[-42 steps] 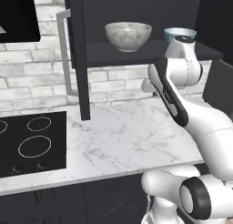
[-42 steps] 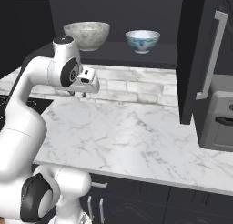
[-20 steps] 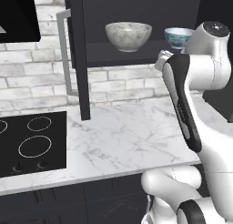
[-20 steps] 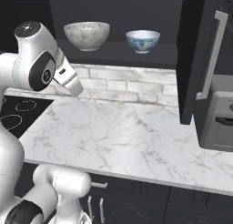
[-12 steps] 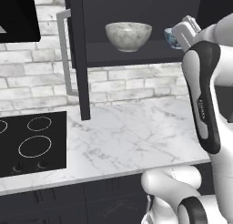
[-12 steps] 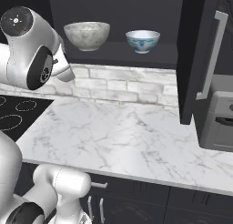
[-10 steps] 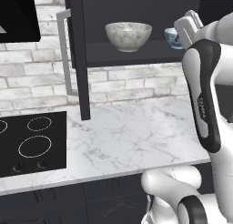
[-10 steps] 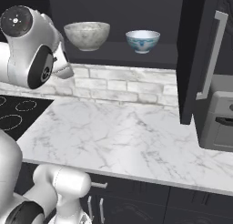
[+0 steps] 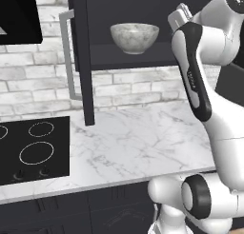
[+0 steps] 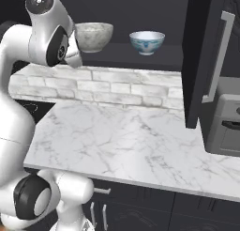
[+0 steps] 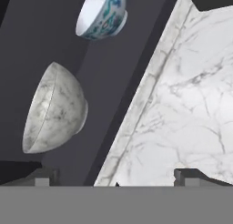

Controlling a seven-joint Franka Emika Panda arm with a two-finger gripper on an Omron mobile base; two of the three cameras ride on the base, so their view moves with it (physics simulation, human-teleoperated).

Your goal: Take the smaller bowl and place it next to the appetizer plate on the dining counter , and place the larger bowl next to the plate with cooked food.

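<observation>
While the white arm is raised in front of the open dark wall cabinet, the gripper (image 11: 113, 175) has its two dark finger tips (image 11: 42, 176) set wide apart with nothing between them.

The wide grey-white marbled stone bowl (image 9: 135, 37) stands upright on the dark cabinet shelf (image 10: 168, 61), toward the shelf's left end. The small pale blue bowl with a smooth white inside and blue pattern on its outer wall (image 10: 146, 42) stands upright on the same shelf to the right of the marbled bowl, apart from it.

The hand view is rolled, so both bowls appear on their sides: marbled bowl (image 11: 53, 109), blue bowl (image 11: 101, 14).

Below the shelf run a white brick backsplash (image 10: 117, 87) and a white grey-veined marble counter (image 10: 126, 141). A black cooktop with ring markings (image 9: 31, 147) sits at the counter's left end. An open dark cabinet door with a grey handle (image 10: 206, 56) hangs at the right.
</observation>
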